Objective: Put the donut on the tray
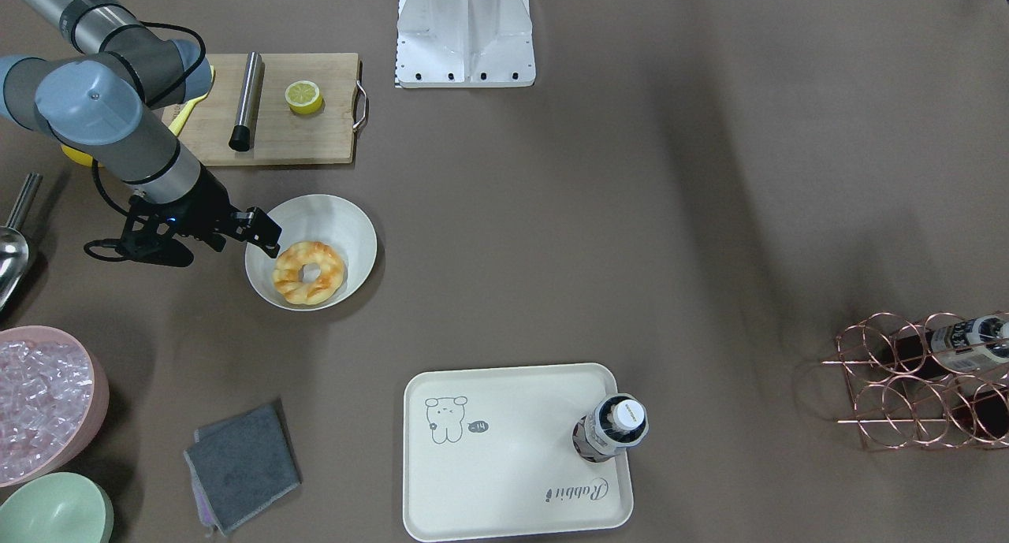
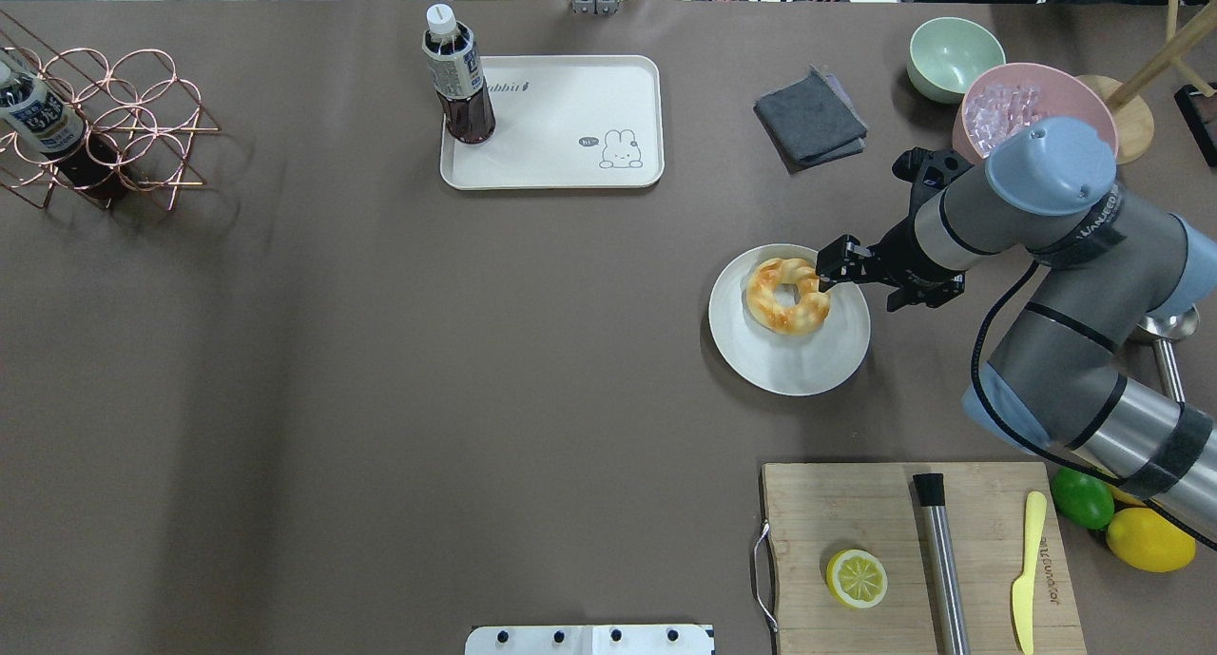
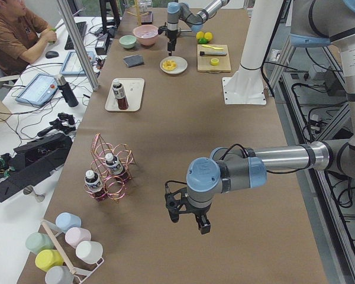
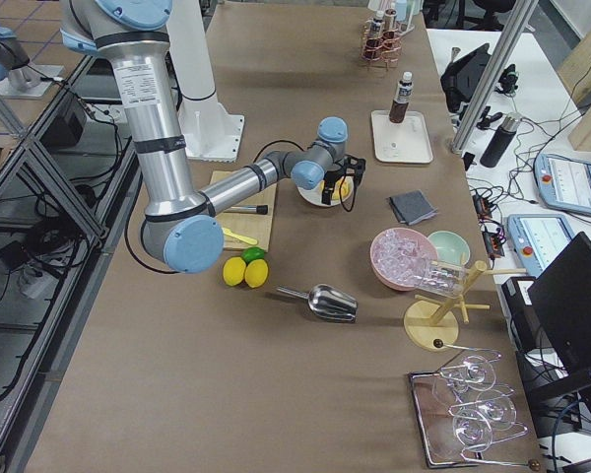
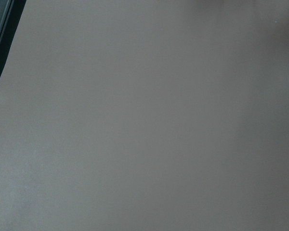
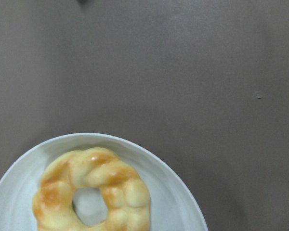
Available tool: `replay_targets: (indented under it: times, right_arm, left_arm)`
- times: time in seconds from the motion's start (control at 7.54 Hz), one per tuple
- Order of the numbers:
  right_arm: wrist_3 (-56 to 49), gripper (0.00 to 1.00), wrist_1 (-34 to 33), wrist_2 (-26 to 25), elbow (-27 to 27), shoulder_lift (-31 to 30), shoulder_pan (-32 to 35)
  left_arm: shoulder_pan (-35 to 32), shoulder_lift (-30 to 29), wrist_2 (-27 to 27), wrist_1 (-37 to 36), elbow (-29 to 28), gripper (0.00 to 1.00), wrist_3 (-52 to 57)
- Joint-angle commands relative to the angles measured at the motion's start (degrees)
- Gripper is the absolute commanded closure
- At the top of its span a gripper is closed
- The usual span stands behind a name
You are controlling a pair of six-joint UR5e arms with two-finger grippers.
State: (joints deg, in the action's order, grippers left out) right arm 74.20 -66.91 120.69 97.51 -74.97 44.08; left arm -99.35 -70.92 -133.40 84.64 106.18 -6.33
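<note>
Donut [image 1: 308, 273], golden twisted ring pastry, lies in your white round bowl [image 1: 347, 220], well apart from the cream rimmed tray [image 1: 504, 464]. Your right tool [image 2: 829, 267] hangs at its edge. You cannot tell how far it, or the left tool [image 3: 188, 213], is open.

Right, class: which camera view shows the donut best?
Exterior front-facing: the whole donut shows clearly in the white bowl. Overhead has the right gripper at its edge; the right wrist view crops its bottom; side views show it tiny; the left wrist view misses it.
</note>
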Motion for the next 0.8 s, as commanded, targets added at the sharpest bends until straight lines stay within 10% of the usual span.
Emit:
replay_targets:
  times: [0.0, 0.66]
  right_arm:
    - [-0.19, 0.11, -0.41, 0.06, -0.65, -0.7, -0.75]
    - [0.07, 0.4, 0.02, -2.47, -1.53, -2.38, -3.29]
  left_arm:
    - [0.03, -0.18, -0.01, 0.09, 0.08, 0.02, 0.0]
    - [0.03, -0.1, -0.01, 0.0, 0.08, 0.02, -0.09]
